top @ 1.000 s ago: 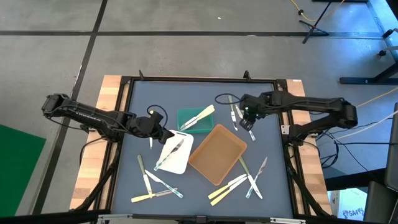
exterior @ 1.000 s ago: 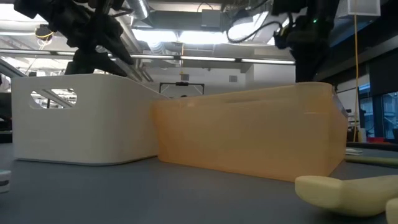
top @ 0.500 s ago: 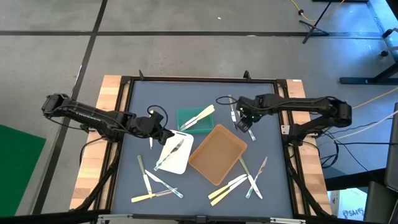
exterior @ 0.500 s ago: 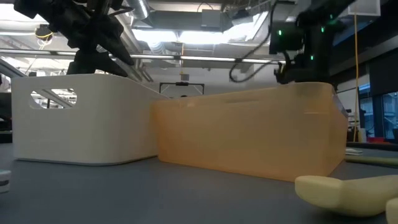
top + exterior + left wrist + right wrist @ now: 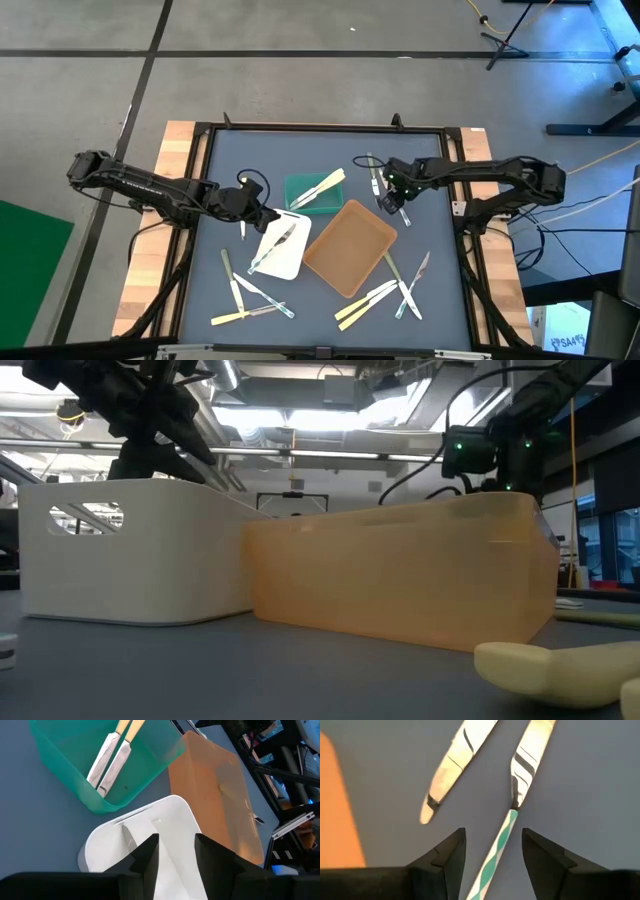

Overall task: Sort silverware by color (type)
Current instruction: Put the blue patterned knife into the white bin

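While both arms reach over the counter (image 5: 225, 170): the brown tray (image 5: 350, 246) serves as the landmark.
Right claw (image 5: 391, 203): just beyond the brown tray's far right edge, low over the counter; its fingers (image 5: 542, 857) stand apart, either side of a knife with a green-and-white striped handle (image 5: 501, 842); nothing gripped.
Second knife (image 5: 455, 755): lies beside the striped one, nearer the brown tray, apart from the fingers.
Left claw (image 5: 268, 218): left of the brown tray, over the far corner of the white tray (image 5: 280, 250); fingers (image 5: 145, 857) part open, with nothing between them.
White tray contents: one knife with a green-and-white striped handle, lying lengthwise.
Green tray (image 5: 312, 192): just beyond the brown tray's far left corner; holds two cream-handled knives (image 5: 112, 757).
Brown tray contents: none seen from above.
Loose silverware: one cluster (image 5: 385, 290) on the counter near the brown tray's near right side, another (image 5: 245, 295) farther left, in front of the white tray.
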Controlling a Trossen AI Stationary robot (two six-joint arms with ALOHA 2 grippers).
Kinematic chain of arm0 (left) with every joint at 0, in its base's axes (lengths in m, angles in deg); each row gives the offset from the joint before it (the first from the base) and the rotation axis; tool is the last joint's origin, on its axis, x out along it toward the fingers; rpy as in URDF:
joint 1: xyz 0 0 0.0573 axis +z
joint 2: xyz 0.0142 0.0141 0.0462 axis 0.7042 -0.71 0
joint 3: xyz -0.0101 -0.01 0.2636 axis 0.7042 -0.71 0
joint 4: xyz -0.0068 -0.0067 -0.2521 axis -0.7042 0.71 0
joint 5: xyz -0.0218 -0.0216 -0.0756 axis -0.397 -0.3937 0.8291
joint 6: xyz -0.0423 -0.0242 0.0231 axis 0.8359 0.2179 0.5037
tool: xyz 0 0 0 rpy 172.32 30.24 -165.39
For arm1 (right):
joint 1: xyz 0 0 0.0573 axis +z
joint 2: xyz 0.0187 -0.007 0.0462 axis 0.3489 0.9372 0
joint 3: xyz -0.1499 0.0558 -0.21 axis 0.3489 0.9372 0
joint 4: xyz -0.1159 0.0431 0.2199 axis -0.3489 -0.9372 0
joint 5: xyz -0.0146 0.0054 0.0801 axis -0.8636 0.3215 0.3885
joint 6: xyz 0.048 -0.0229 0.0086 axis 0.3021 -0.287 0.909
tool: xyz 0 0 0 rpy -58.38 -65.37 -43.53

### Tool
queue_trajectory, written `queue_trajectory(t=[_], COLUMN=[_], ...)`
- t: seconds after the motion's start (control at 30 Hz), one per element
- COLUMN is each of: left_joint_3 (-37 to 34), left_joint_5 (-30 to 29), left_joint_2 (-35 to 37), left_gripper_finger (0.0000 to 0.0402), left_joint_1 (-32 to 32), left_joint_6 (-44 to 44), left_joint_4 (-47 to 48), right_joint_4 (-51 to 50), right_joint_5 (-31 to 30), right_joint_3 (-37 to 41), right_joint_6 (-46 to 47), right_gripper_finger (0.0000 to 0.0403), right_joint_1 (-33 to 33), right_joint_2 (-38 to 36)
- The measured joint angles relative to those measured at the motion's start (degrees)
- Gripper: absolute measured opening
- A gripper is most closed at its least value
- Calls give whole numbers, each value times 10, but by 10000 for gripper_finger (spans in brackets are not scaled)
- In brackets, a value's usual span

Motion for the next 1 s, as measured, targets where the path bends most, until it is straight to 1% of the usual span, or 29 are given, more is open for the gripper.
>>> queue_trajectory(t=[0.1, 0.37, 0.53, 0.63, 0.83, 1.0], left_joint_3=[0, 0, 0, 0, 0, 0], left_joint_5=[0, 0, 0, 0, 0, 0], left_joint_2=[0, 0, 0, 0, 0, 0], left_gripper_finger=[119, 119, 119, 119, 119, 119], left_joint_1=[0, 0, 0, 0, 0, 0], left_joint_6=[0, 0, 0, 0, 0, 0], left_joint_4=[0, 0, 0, 0, 0, 0], right_joint_4=[0, 6, 7, 7, 8, 8], right_joint_5=[-23, -24, -22, -19, -16, -14], right_joint_3=[0, -1, -2, -2, -1, -1], right_joint_6=[1, 2, 2, 2, 2, 2], right_gripper_finger=[179, 179, 173, 152, 93, 58], right_joint_1=[0, 0, 0, 0, 0, 0], right_joint_2=[9, 54, 65, 65, 65, 66])
